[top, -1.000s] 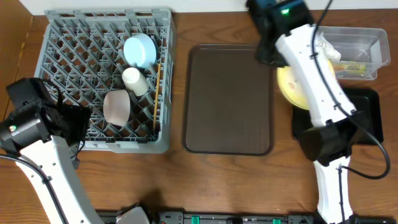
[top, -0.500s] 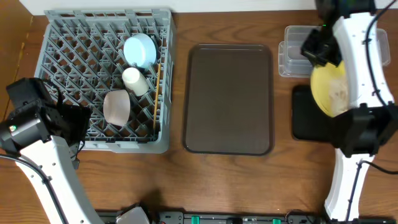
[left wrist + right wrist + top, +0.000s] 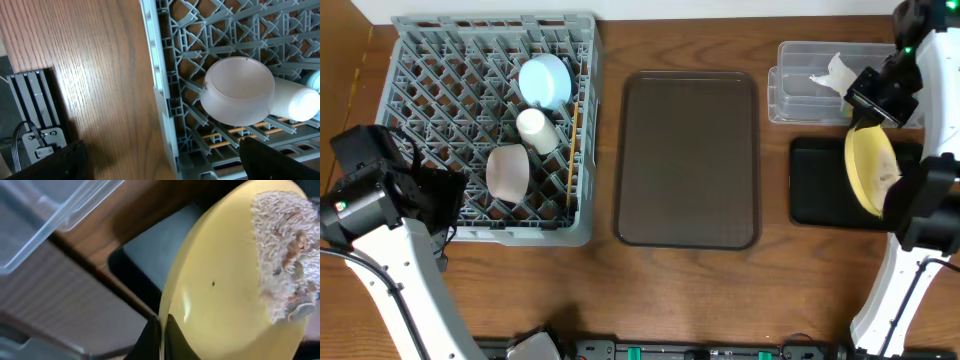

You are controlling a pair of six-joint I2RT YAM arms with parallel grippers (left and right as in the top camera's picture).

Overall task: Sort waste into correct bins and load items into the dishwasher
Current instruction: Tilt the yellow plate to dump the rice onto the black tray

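On the wooden surface (image 3: 690, 290), the right gripper (image 3: 877, 98) is closed on the pale yellow plate (image 3: 868, 170), tilted above the black tray (image 3: 815, 190). The rice grains (image 3: 285, 255) stick to it; I think a steeper tilt over the tray should drop them. The left gripper (image 3: 170, 162) is open and empty.

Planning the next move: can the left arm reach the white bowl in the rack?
Probably yes: the white bowl lies uncovered in the dish rack just ahead of the open left gripper, with the white cup close beside.

no readable text, labels or numbers anywhere
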